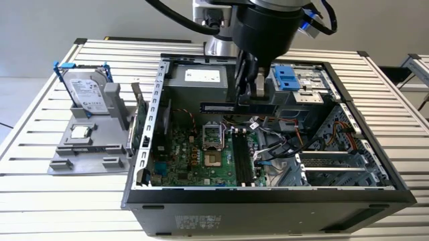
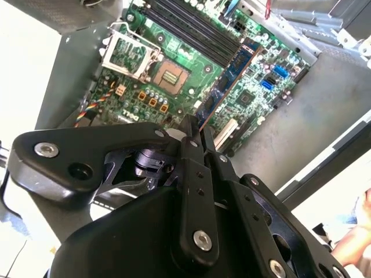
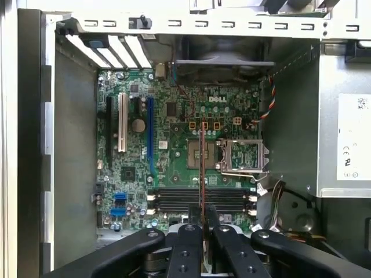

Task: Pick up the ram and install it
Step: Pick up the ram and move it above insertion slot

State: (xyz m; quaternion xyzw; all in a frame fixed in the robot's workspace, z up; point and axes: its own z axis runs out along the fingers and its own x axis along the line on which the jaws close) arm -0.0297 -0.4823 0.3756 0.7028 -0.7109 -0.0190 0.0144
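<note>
My gripper point(image 1: 252, 98) hangs inside the open computer case point(image 1: 268, 193) and is shut on the ram point(image 1: 220, 107). The ram is a narrow bluish stick held level above the motherboard point(image 1: 194, 160), in front of the power supply. In the second wrist view the ram point(image 2: 232, 75) juts out from between the black fingers point(image 2: 191, 156) over the board. In the first wrist view the gripper point(image 3: 202, 219) shows the ram point(image 3: 202, 168) edge-on as a thin line crossing the dark memory slots point(image 3: 174, 198). The slots point(image 1: 242, 156) sit below the stick, apart from it.
On the exterior view's left, a grey fixture point(image 1: 87, 160) holds a silver hard drive with blue clips point(image 1: 87, 95), a green expansion card point(image 1: 140, 123) and a small chip point(image 1: 80, 132). Cables point(image 1: 282, 145) and drive bays point(image 1: 298, 80) crowd the case. A hand point(image 2: 353, 246) shows beyond the case.
</note>
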